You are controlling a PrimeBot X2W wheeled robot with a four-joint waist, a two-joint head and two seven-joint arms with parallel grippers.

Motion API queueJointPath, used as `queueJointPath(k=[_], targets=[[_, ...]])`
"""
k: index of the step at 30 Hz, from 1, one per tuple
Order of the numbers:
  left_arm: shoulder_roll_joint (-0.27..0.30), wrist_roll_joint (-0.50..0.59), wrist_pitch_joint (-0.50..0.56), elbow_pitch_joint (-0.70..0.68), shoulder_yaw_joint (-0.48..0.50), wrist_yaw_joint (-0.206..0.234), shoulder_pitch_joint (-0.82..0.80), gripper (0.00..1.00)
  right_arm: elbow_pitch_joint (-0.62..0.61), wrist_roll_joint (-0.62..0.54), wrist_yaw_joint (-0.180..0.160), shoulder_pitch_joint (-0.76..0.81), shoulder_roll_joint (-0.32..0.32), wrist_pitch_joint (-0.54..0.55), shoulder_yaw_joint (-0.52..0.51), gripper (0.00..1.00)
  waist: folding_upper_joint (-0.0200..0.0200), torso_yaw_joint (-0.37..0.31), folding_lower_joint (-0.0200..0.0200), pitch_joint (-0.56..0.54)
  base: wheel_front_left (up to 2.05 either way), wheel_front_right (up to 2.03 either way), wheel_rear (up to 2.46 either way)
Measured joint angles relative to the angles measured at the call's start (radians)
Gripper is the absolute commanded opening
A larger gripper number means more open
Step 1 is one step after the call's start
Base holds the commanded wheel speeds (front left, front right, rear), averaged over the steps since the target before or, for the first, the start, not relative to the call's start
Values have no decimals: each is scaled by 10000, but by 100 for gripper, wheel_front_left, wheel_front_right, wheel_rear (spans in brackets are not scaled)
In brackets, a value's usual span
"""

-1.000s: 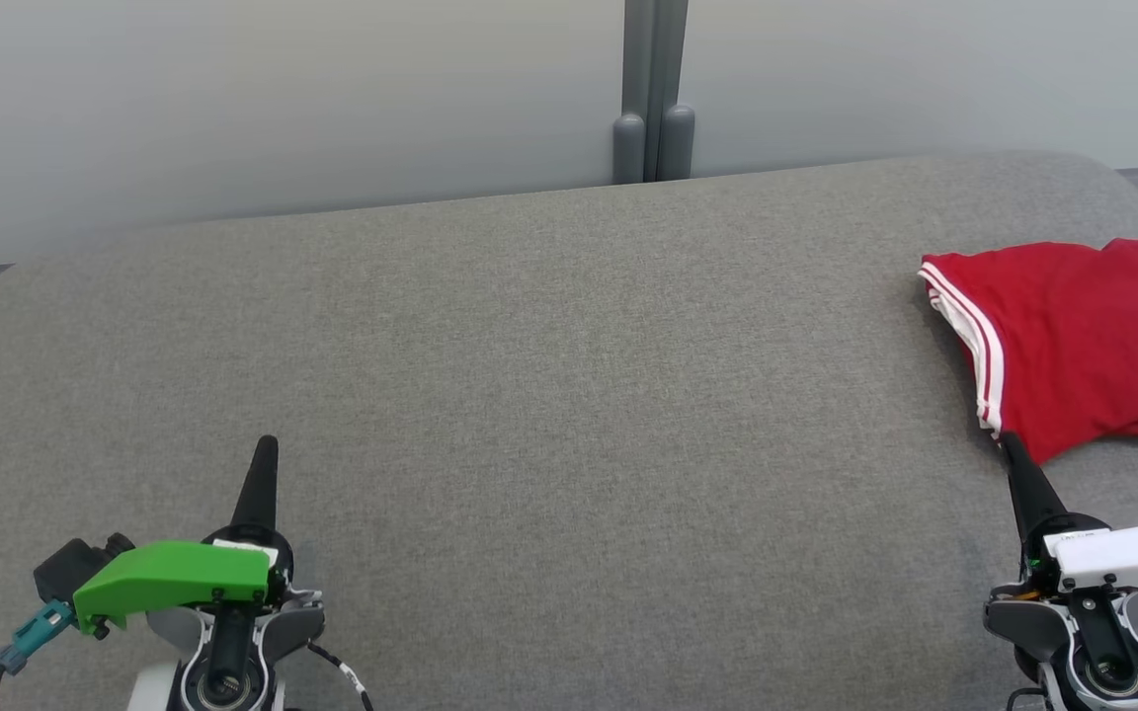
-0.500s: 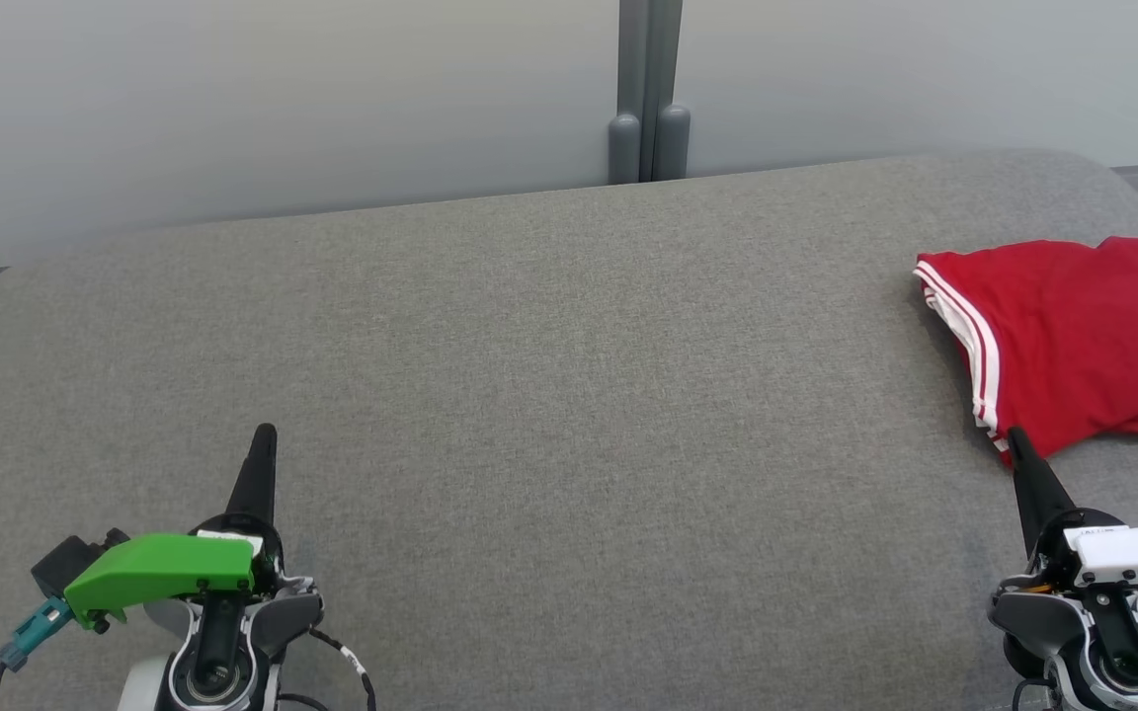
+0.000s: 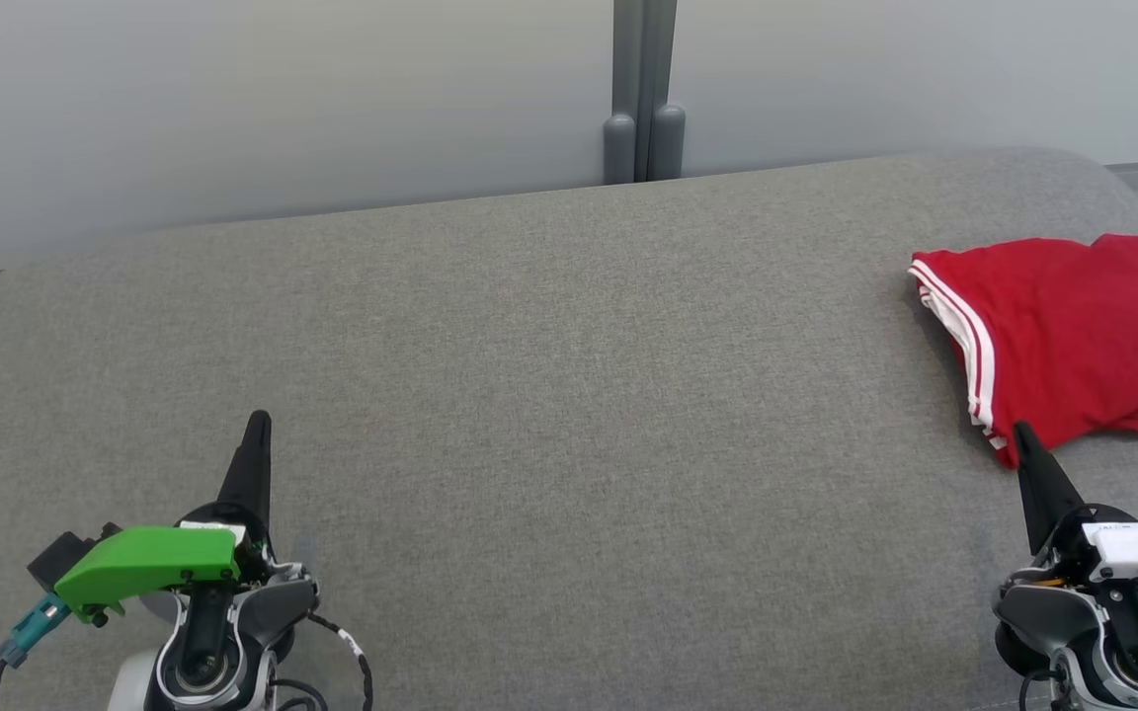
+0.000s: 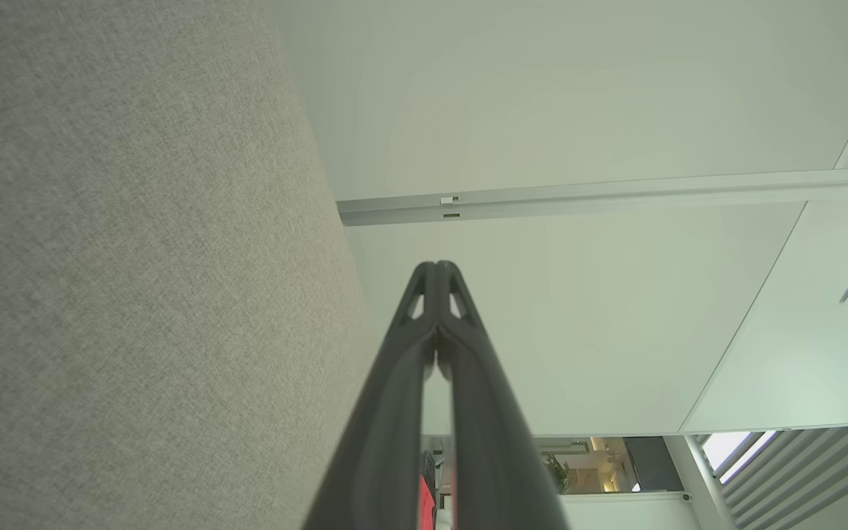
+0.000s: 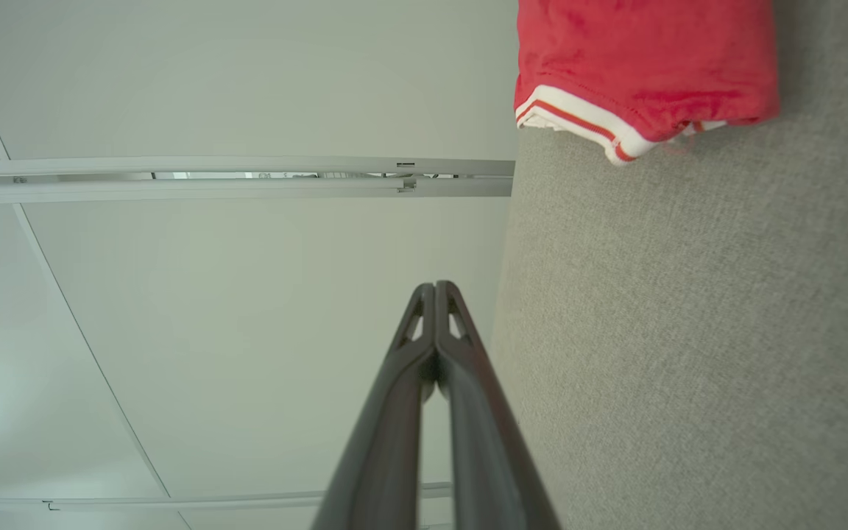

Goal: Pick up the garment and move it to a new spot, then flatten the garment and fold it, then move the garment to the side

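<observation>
While the grey surface (image 3: 569, 395) is stretching before pale wall panels (image 3: 283, 99), the red garment (image 3: 1073, 336) is lying at its right edge; the left gripper (image 3: 258, 420) and right gripper (image 3: 1023, 430) are sitting pressed together.

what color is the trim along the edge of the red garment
White with a thin red stripe, on the garment. The right wrist view shows it best.

Grey fabric surface (image 3: 569, 395) – pale wall panels (image 3: 283, 99) behind w/ grey post (image 3: 640, 89).
</observation>
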Motion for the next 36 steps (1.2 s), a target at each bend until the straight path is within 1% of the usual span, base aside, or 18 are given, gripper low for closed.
queueJointPath(k=[8,36], targets=[[-17,-430,96,23,58,-54,-102,0,40,468,0,-48,-6,117,-77,0,0,-29,0,-1,0,0,0],[-19,-431,96,25,59,-54,-114,0,42,468,0,-53,-6,117,-77,0,0,-30,0,-1,0,0,0]])
